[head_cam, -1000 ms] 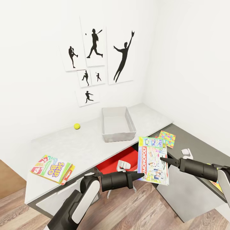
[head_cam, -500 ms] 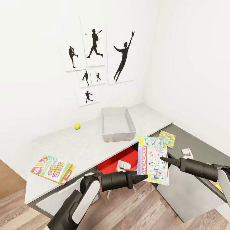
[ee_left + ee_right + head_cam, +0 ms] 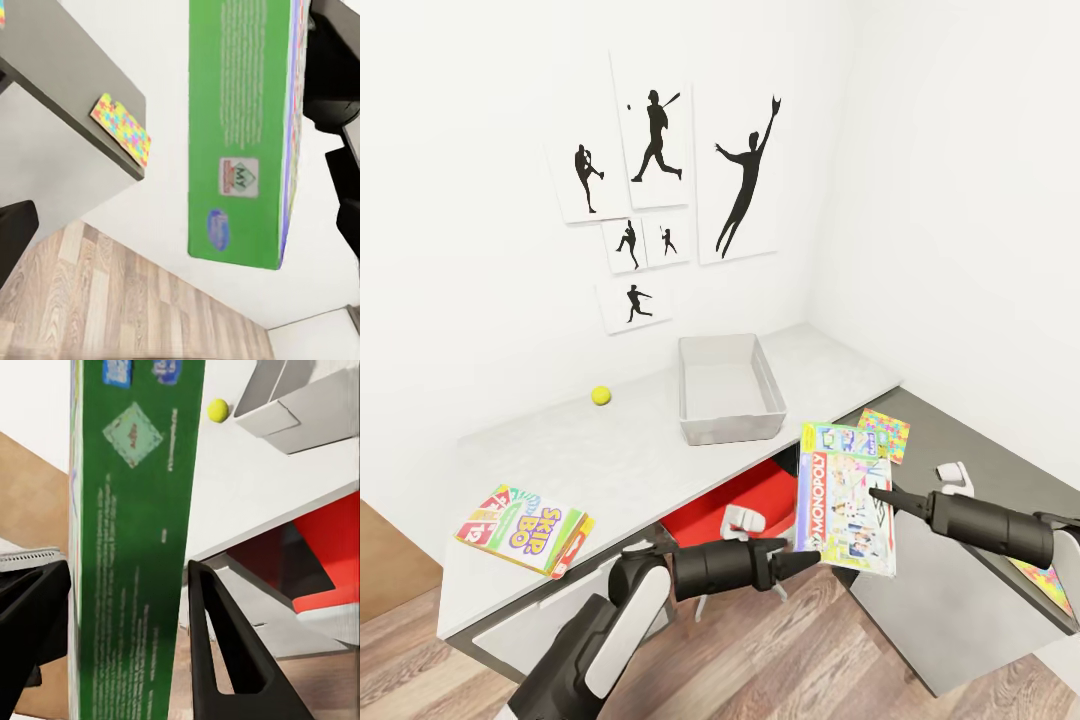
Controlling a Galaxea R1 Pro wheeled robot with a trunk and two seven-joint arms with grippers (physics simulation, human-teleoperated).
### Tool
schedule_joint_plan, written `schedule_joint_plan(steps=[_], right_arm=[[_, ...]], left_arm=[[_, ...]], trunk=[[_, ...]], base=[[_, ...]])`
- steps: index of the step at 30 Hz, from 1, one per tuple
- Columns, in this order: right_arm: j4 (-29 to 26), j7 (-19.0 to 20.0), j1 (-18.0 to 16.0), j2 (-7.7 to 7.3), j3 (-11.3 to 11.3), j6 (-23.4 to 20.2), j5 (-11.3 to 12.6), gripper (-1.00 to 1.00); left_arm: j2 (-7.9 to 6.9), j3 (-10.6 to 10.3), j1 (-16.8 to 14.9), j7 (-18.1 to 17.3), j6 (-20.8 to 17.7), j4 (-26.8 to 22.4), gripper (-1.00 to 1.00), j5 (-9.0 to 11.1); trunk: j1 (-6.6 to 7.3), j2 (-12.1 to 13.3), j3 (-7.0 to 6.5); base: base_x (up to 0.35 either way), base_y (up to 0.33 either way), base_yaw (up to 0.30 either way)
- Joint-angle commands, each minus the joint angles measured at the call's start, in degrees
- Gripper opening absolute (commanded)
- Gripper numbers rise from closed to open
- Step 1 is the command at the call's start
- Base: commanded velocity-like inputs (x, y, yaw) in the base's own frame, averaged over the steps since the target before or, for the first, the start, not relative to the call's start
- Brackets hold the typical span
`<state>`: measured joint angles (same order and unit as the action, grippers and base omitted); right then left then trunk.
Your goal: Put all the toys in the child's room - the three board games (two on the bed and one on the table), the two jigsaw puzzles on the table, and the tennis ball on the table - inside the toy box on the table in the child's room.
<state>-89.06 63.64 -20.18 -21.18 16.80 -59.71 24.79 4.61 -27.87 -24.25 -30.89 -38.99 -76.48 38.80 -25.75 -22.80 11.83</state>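
The Monopoly box [image 3: 845, 500] was held upright in the air, clamped between the right gripper's [image 3: 879, 494] jaws; the left gripper's [image 3: 805, 560] jaw state could not be told.

Table [image 3: 610, 450]: matt pale grey, smooth. Toy box [image 3: 728, 388]: matt grey plastic. Monopoly box [image 3: 845, 500]: glossy printed card. Floor [image 3: 780, 650]: wood planks.

Monopoly box [image 3: 844, 500] upright, midair | toy box [image 3: 728, 388] empty | tennis ball [image 3: 600, 396] on table

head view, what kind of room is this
Probably a child's bedroom or playroom: baseball silhouette pictures hang on the wall, and a desk holds a Skip-Bo game, a tennis ball and a grey toy box.
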Motion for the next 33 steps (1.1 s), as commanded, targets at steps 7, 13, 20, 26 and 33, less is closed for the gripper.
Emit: schedule_joint_plan(steps=[7,13,20,26,33], right_arm=[[0.3,0.1,-0.6,-0.92,2.5,-0.3,-0.1,-1.00],[1.8,-0.1,-1.0,-2.34,6.7,-0.3,-0.1,-1.00],[2.7,-0.1,-1.1,-4.49,12.7,-0.3,0.1,-1.00],[2.6,0.2,-0.8,-5.13,15.3,-0.3,0.2,-1.00],[2.4,0.1,-0.6,-4.98,15.8,-0.3,-0.1,-1.00]], left_arm=[[-0.88,4.1,0.1,0.4,-0.8,1.5,1.00,0.5],[-1.32,13.0,2.1,0.6,-1.3,1.7,1.00,0.7],[-1.46,23.6,4.5,3.2,-1.6,0.8,1.00,0.6],[-0.96,27.1,5.3,7.7,-3.6,-3.5,1.00,1.5],[0.57,26.1,5.0,9.0,-6.8,-7.8,1.00,2.6]], trunk=[[-0.03,-0.1,0.11],[-0.03,-0.1,0.11],[-0.03,-0.1,0.11],[-0.03,-0.1,0.11],[-0.03,-0.1,0.11]], base=[[0.000,0.000,0.000],[0.000,0.000,0.000],[0.000,0.000,0.000],[0.000,0.000,0.000],[0.000,0.000,0.000]])
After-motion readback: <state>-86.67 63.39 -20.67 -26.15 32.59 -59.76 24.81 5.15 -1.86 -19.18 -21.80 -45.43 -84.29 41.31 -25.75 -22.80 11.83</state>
